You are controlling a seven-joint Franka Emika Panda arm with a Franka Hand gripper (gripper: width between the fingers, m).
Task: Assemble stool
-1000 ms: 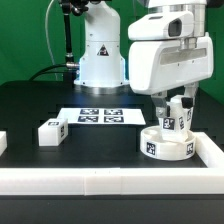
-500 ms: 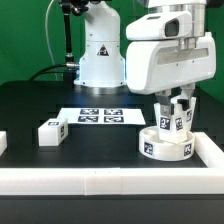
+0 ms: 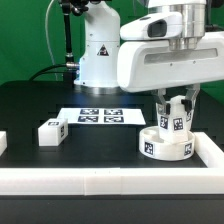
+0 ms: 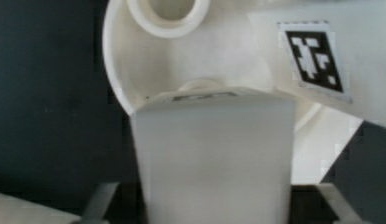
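The round white seat disc (image 3: 164,146) lies on the black table at the exterior view's right, a tag on its side. My gripper (image 3: 178,108) stands right above it, shut on a white stool leg (image 3: 177,116) that it holds upright over the disc's top. In the wrist view the leg (image 4: 211,150) fills the middle, its end meeting the seat disc (image 4: 154,60) near a round hole (image 4: 169,12). My fingers (image 4: 105,200) press on both its sides. A second loose leg (image 3: 51,131) lies on the table at the exterior view's left.
The marker board (image 3: 98,116) lies flat at the table's middle. A long white border rail (image 3: 110,178) runs along the front and up the right side. A white part (image 3: 3,142) shows at the left edge. The robot base (image 3: 100,50) stands behind.
The arm's wrist housing has turned a little. The leg stays over the seat disc, the loose leg has not moved.
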